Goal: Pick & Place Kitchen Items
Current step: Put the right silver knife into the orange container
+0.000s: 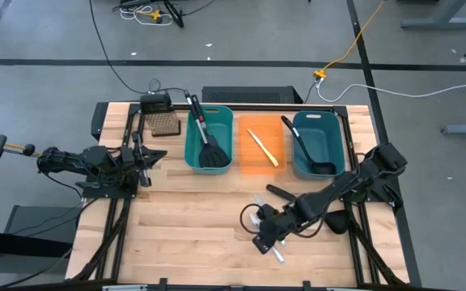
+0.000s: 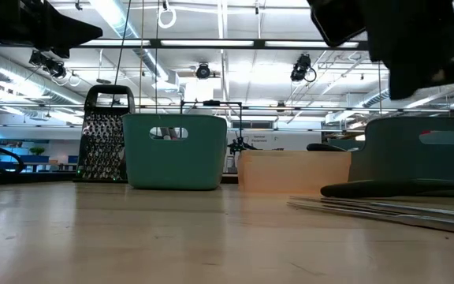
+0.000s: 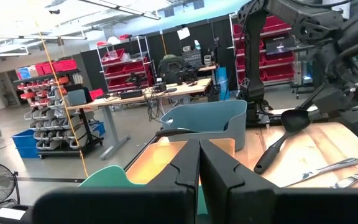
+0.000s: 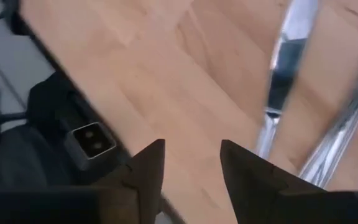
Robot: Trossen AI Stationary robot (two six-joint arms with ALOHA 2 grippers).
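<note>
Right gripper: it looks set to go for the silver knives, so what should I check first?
1. Right gripper open and empty: ok.
2. Silver knives lined up between its fingers: not ok, they lie off to one side.
3. Knives apart from each other: cannot tell.
4. Orange bin has room: ok, only the yellow-handled knife is inside.
5. Left gripper out of the way at the table's left: ok.

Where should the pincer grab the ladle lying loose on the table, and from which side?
Grip the ladle mid-handle, coming straight down from above: it lies flat on the table, its slim handle crosses under the right arm, and the bowl looks too wide to pinch.
</note>
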